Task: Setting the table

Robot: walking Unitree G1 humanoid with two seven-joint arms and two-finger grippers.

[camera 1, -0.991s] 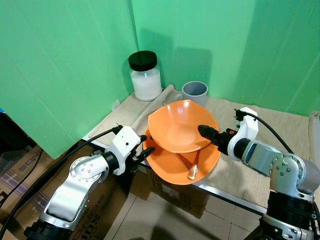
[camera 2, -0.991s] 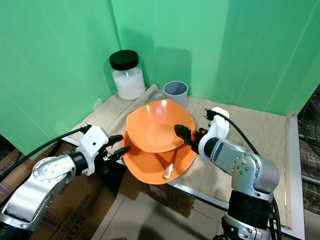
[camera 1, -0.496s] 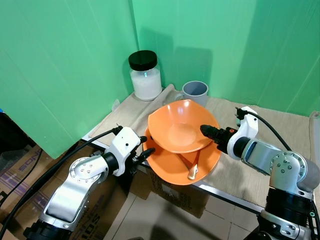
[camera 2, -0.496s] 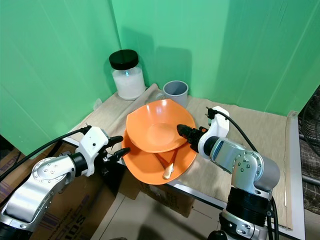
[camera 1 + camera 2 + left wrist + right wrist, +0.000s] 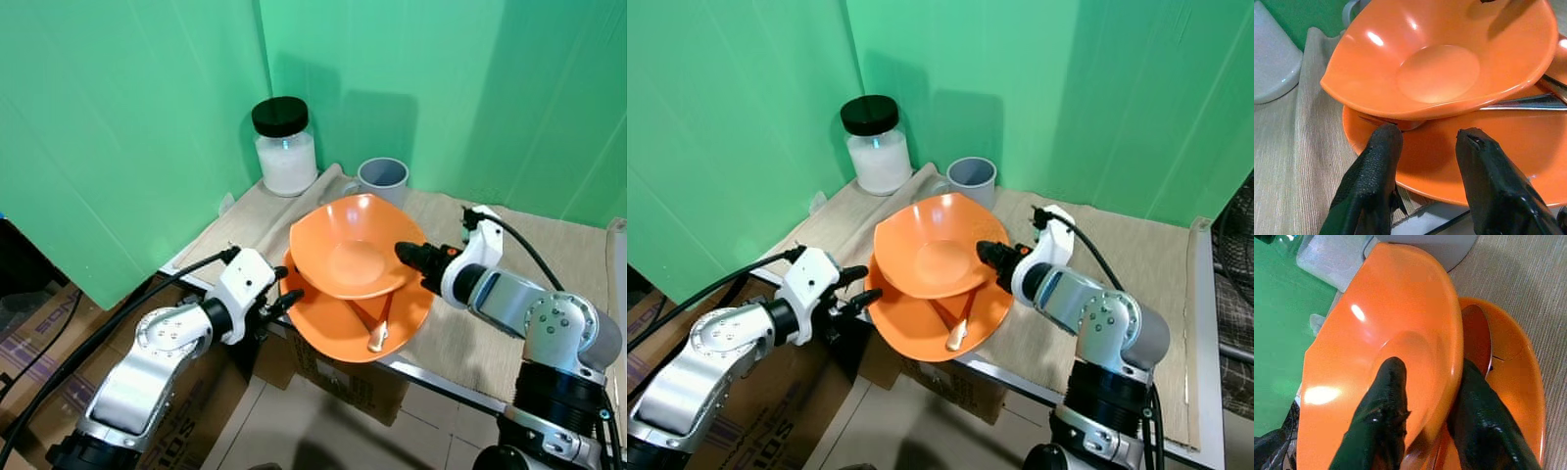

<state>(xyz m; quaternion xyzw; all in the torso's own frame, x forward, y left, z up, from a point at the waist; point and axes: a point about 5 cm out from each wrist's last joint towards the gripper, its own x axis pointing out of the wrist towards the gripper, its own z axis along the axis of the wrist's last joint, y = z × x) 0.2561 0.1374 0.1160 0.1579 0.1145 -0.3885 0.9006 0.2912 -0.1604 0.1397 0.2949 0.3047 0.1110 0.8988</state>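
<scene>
An orange bowl point(image 5: 343, 245) rests tilted on an orange plate point(image 5: 328, 328) at the table's front edge. My right gripper point(image 5: 405, 254) is open around the bowl's right rim, one finger point(image 5: 1383, 421) inside and the other under the outer wall. A metal spoon point(image 5: 380, 331) lies on the plate below the bowl. My left gripper point(image 5: 285, 297) is open at the plate's left edge, its fingers point(image 5: 1376, 181) spread just short of the rim point(image 5: 1488, 147) and holding nothing.
A glass jar point(image 5: 284, 147) with a black lid and a grey mug point(image 5: 382, 181) stand at the back by the green wall. A beige cloth point(image 5: 549, 245) covers the table. A cardboard box point(image 5: 343, 377) sits under the front edge.
My right arm has drawn back a little and its wrist has turned, still open around the bowl's rim. The bowl, plate and left gripper are almost where they were.
</scene>
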